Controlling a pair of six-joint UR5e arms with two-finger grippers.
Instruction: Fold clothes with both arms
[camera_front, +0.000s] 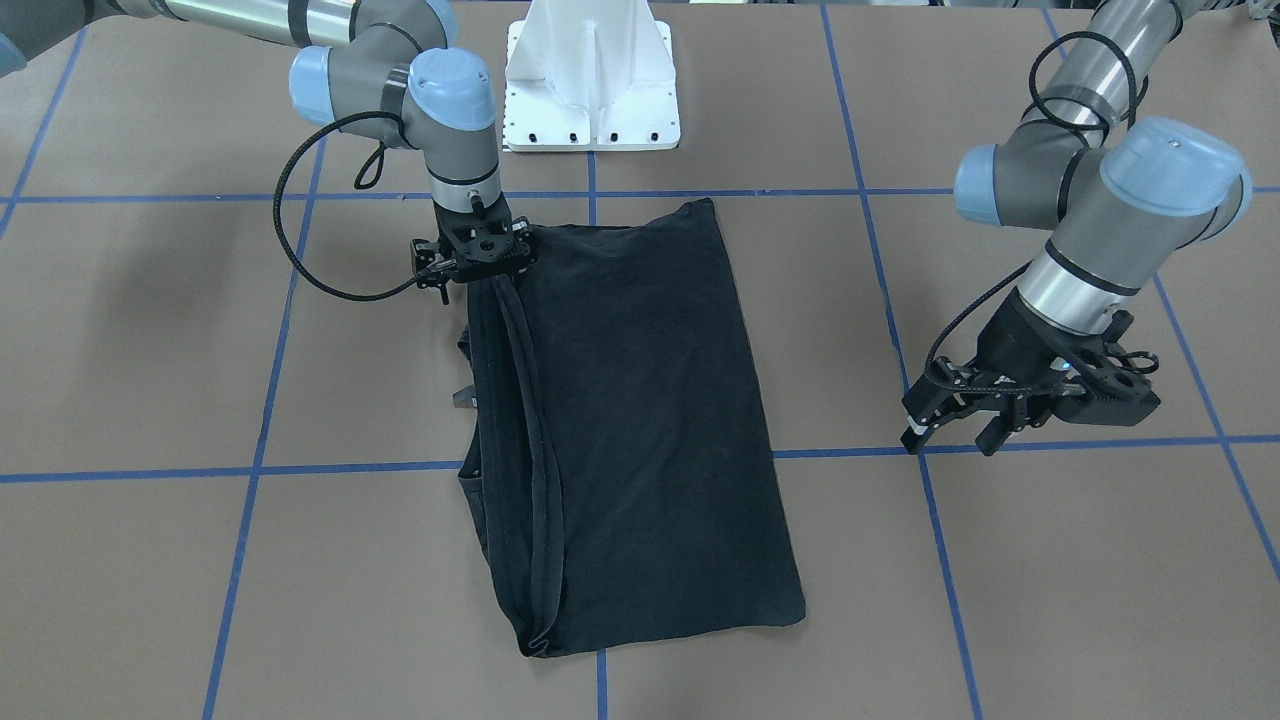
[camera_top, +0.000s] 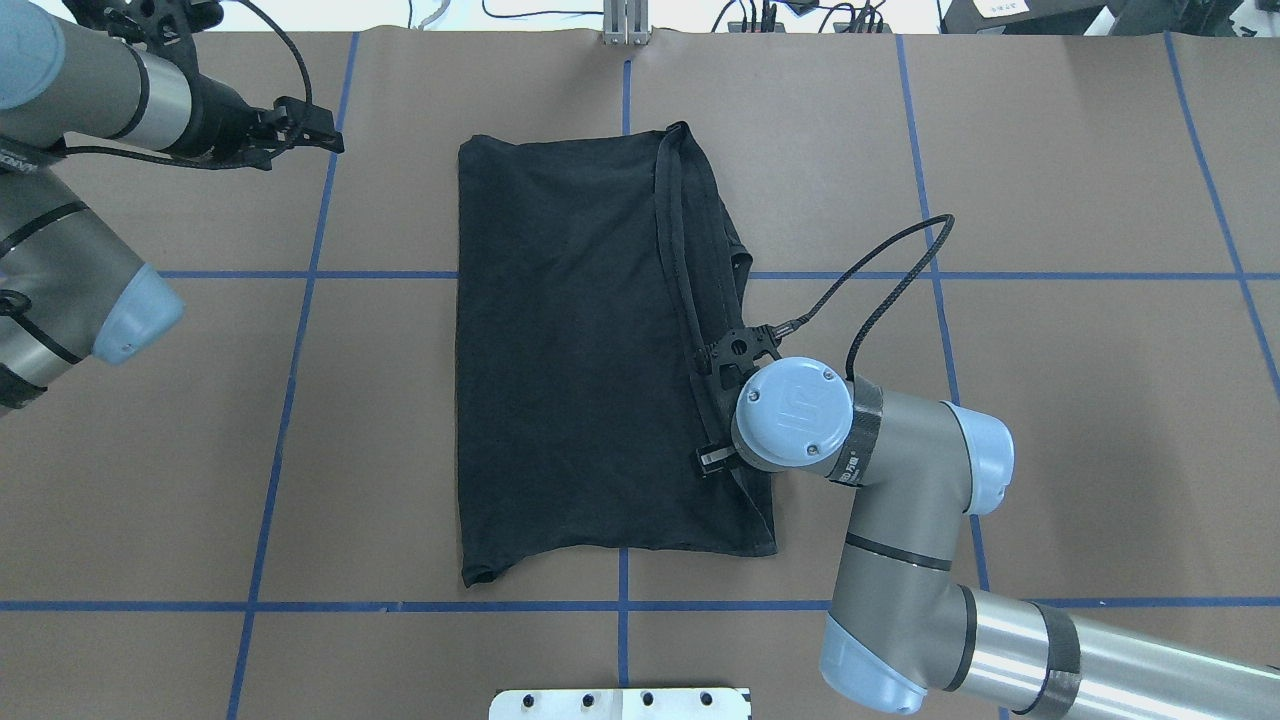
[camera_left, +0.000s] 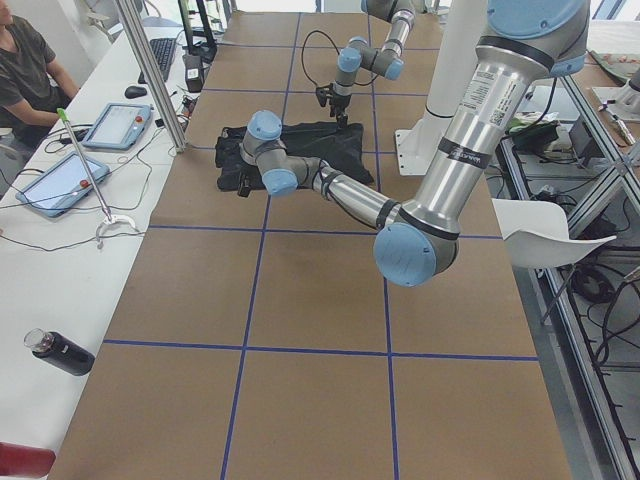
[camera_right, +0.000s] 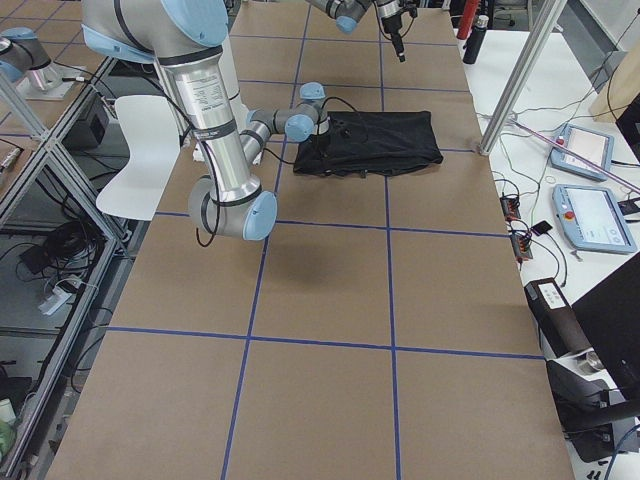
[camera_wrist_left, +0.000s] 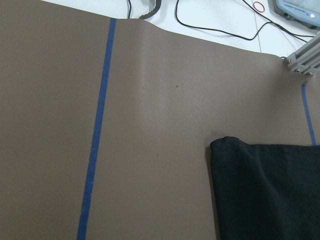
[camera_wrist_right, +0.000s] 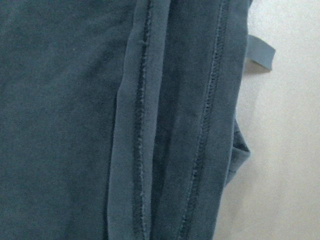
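The table (camera_front: 150, 350) carries a white pedestal base (camera_front: 590, 90), and every position below is taken from it. The black T-shirt (camera_front: 640, 400) lies flat just in front of the base, doubled into a long rectangle whose length runs straight away from the base. No logo shows. I judge it light, limp and without stiffness: it will sag between two holds, drag on the paper surface and slide layer over layer if it is lifted by one point only. My right pincer (camera_front: 480, 255) sits on the shirt corner closest to the base, on my right side. Its fingers are open, not clamped on cloth. My left pincer (camera_front: 950, 438) hangs further from the base on my left side, well apart from the shirt, its fingers spread and holding nothing. The doubled hem band (camera_front: 530, 420), running away from the base along my right side, is the thickest and firmest edge. I would take hold there, or at the corners, pinching all layers together.
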